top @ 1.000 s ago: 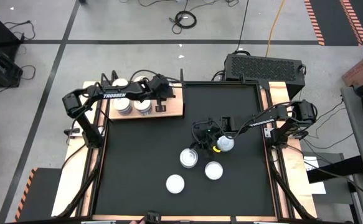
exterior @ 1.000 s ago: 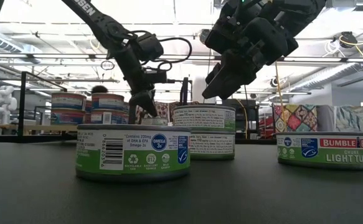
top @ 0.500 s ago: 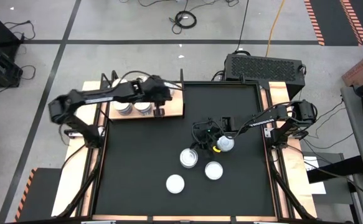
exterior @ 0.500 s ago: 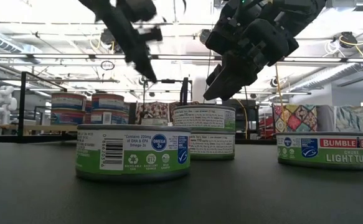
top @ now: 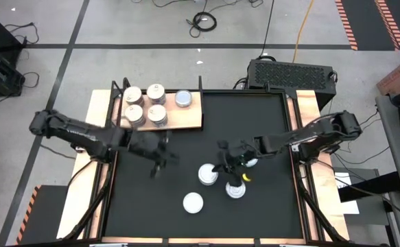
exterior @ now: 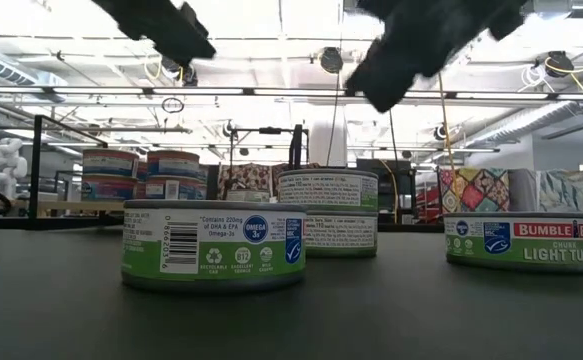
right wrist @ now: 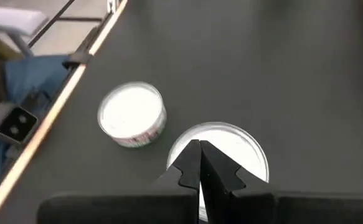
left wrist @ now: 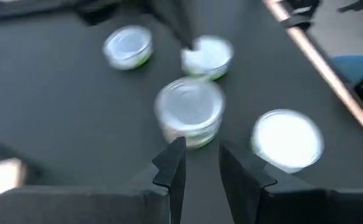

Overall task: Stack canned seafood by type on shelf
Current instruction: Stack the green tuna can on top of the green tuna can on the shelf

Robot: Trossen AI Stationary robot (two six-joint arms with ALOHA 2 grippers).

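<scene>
Left gripper (top: 160, 159): I see jaws slightly apart, empty, left of the stacked tins (top: 208, 173).
Right gripper (top: 237, 170): pinched closed, empty, above lower-right tin (top: 236, 188); nearer.

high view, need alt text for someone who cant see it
Seen from above, five tins sit on a wooden shelf at the black table's far left corner, and four more lie loose on the table. The left tool hangs above the table's left part; the right tool hangs among the loose tins.
</scene>
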